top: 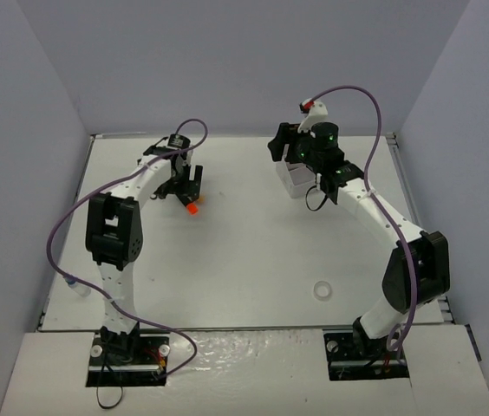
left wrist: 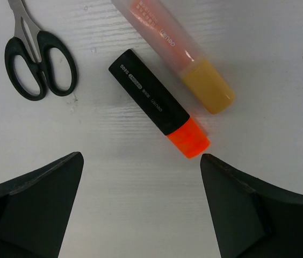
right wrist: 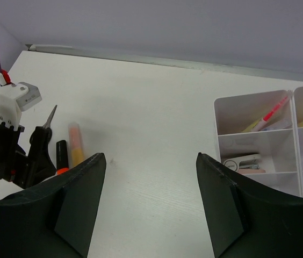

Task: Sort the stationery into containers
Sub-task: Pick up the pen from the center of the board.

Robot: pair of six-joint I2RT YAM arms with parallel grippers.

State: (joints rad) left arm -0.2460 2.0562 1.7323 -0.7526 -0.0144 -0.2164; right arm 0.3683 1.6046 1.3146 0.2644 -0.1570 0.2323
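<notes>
White table (top: 253, 251), grey walls: your left gripper (left wrist: 141, 158) hangs over the orange-black highlighter (left wrist: 157, 110), which lies slantwise to its grip line.

In the left wrist view your fingers stand wide apart and hold nothing. The highlighter sits just ahead of the gap, with its black body running up-left and its orange cap pointing down-right, nearest the right-hand finger. The peach highlighter (left wrist: 186, 59) lies parallel just beside it, and the black scissors (left wrist: 38, 59) lie well off to the other side. You'd likely need a wrist roll to bring the jaws square across the barrel without catching the peach one. Your right gripper (right wrist: 150, 161) is also spread and empty. It sits across the table by the white organiser box (right wrist: 256, 134), so the left arm is much the nearer.
</notes>
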